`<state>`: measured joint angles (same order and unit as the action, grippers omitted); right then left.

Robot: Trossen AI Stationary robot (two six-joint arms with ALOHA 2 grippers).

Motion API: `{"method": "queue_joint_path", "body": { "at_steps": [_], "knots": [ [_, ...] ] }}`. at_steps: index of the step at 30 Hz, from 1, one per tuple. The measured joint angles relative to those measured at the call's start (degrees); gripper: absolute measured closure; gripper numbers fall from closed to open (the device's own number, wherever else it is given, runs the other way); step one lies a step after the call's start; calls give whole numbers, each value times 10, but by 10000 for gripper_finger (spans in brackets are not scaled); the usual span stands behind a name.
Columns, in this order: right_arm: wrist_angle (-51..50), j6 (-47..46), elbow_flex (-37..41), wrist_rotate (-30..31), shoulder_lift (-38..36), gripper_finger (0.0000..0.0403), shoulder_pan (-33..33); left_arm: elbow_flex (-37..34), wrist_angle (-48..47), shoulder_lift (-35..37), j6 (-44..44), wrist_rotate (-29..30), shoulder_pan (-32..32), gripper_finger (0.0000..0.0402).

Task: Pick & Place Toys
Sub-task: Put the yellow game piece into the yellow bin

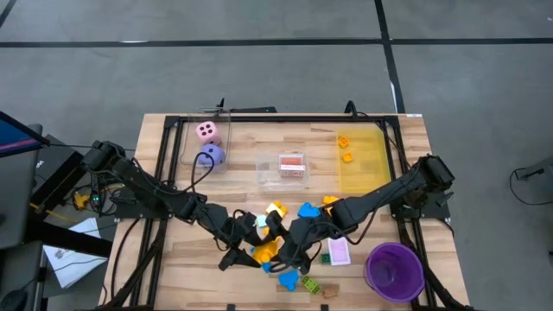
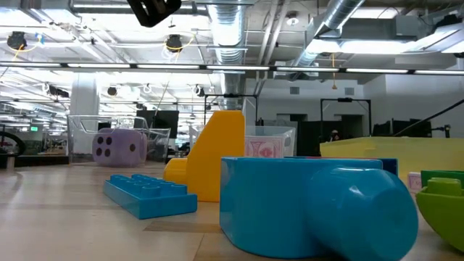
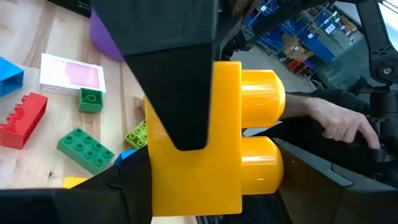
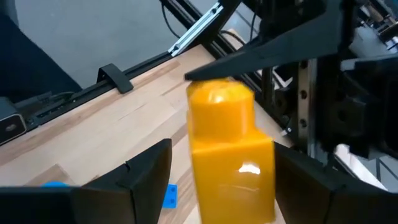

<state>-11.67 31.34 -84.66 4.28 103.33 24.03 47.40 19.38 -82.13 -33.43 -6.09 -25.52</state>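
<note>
Near the table's (image 1: 173, 268) front edge, the left gripper clenched one yellow brick (image 3: 211, 137), the right gripper (image 1: 289, 252) still open around it, apparently handing it over.

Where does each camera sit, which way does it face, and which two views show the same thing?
High view: above the table, facing straight down; both arms show.
Low view: at table-top height, facing level across, past a blue brick to the purple die; a dark arm part shows at top.
Left wrist view: on the left arm, facing the yellow brick clamped in the left gripper.
Right wrist view: on the right arm, facing that brick, framed by the right gripper.
Shared: both wrist views show the yellow brick.
</note>
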Motion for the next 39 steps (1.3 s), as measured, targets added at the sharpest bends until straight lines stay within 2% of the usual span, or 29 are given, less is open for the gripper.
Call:
{"method": "queue_joint_path", "body": {
  "at_steps": [16, 20, 26, 31, 39],
  "knots": [
    [6, 1, 0, 0, -1, 161, 0, 0, -5, 0, 2, 0, 2, 137],
    [6, -7, 0, 0, -1, 192, 0, 0, -5, 0, 2, 0, 2, 137],
    [5, -4, 0, 0, -1, 278, 0, 0, -3, 0, 1, -4, 2, 137],
    [1, -7, 0, 0, -1, 277, 0, 0, -4, 0, 5, -1, 2, 124],
    [-31, -45, 0, 26, -10, 277, 2, 0, -51, 0, 65, 6, 14, 85]
  ]
}}
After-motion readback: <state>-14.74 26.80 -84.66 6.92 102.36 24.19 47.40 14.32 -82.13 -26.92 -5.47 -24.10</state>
